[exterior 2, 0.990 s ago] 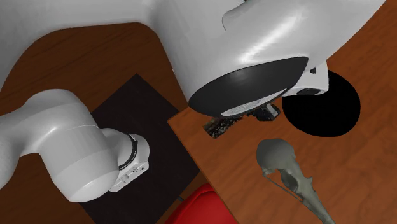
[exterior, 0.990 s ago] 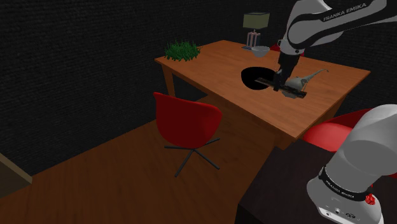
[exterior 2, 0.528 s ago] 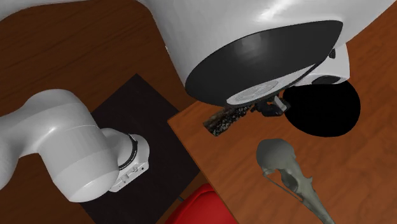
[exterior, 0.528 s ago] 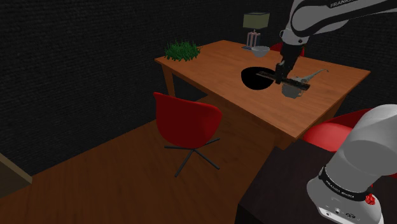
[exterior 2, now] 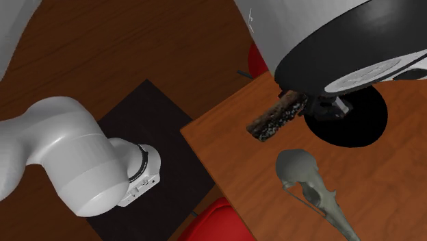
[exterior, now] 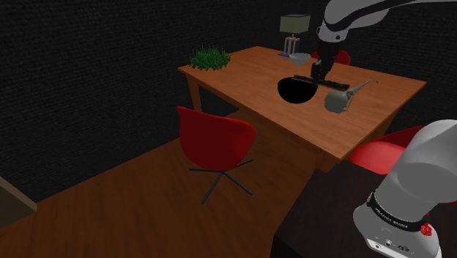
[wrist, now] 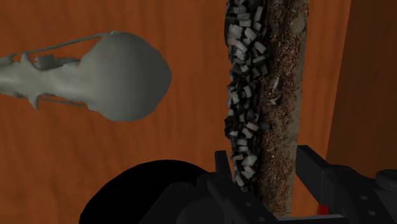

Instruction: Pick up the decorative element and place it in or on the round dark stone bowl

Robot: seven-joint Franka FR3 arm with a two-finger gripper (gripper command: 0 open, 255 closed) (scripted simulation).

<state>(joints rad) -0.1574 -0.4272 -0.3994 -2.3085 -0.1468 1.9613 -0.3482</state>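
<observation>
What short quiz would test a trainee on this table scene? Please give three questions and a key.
1. True or false: the gripper is shut on the speckled bar.
2. What lies on the table beside the black bowl? A) a grey bird skull B) a red cup C) a book
3. Fill in: the chair at the table's near side in the shoulder view is ___.
Key: 1 true; 2 A; 3 red.

White arm [exterior: 425, 165], dark joints [exterior: 394, 210], black gripper [wrist: 264, 162]
</observation>
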